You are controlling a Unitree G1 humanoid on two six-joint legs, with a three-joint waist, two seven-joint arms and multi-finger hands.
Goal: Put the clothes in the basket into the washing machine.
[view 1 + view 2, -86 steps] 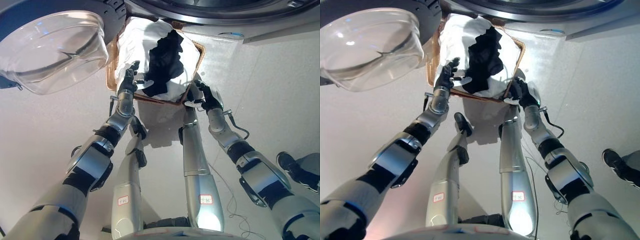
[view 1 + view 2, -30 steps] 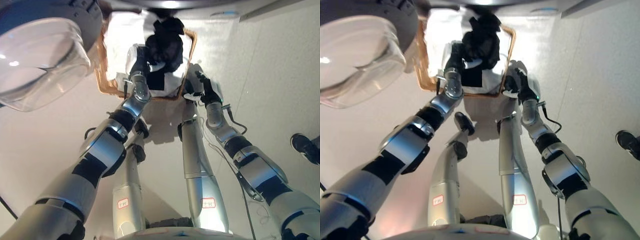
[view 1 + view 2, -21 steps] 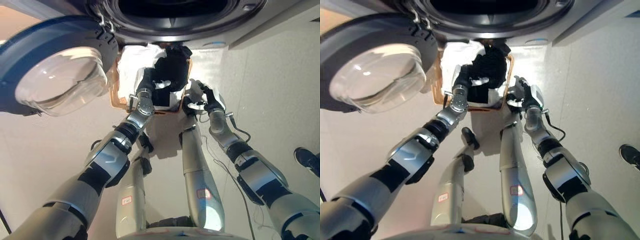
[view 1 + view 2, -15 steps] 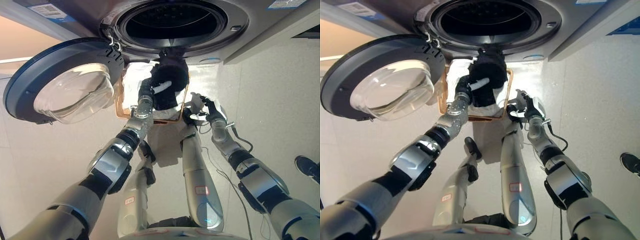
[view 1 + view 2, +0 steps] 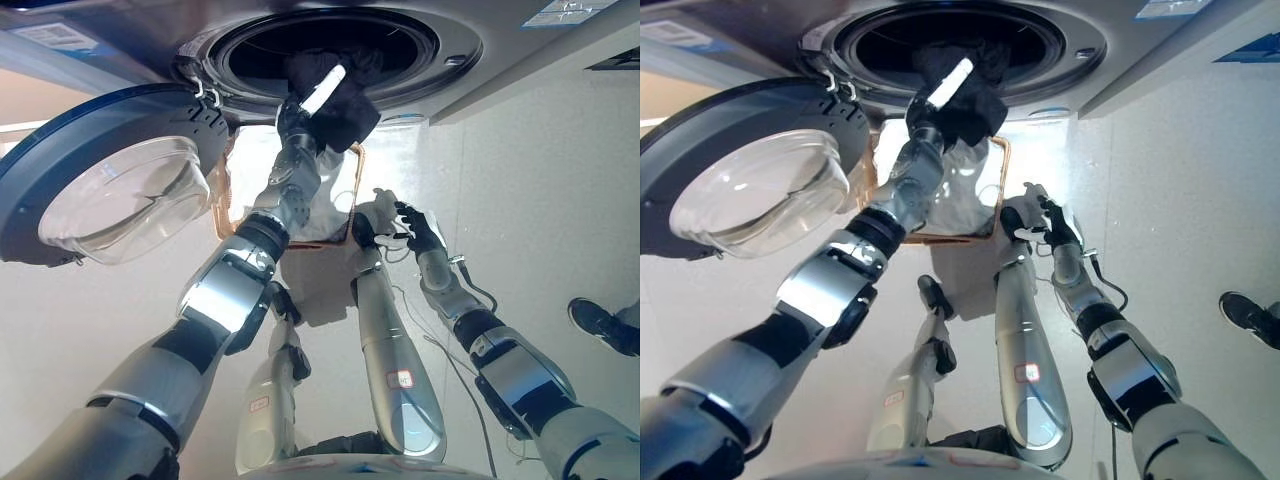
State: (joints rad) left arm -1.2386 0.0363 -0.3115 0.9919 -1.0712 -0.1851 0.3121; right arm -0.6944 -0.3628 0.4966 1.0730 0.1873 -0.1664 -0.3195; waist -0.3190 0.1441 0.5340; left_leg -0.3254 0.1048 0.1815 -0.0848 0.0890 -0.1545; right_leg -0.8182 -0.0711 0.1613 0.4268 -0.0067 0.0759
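Observation:
My left hand (image 5: pixel 300 108) is raised to the washing machine's round opening (image 5: pixel 330 45) and is shut on a black garment (image 5: pixel 345 105), which hangs over the drum's lower rim. Below it on the floor stands the wicker basket (image 5: pixel 352 195) with white cloth (image 5: pixel 320 205) inside. My right hand (image 5: pixel 410 225) hovers by the basket's right edge with fingers relaxed, holding nothing. The same black garment (image 5: pixel 970 95) and left hand (image 5: pixel 930 110) show at the drum mouth in the right eye view.
The washer's round glass door (image 5: pixel 95 185) swings open to the left, close beside my left arm. A person's dark shoe (image 5: pixel 605 325) stands on the pale floor at the far right.
My left hand has lifted the black garment out of the basket and up to the drum opening. The camera has tilted up. My right hand stays by the basket.

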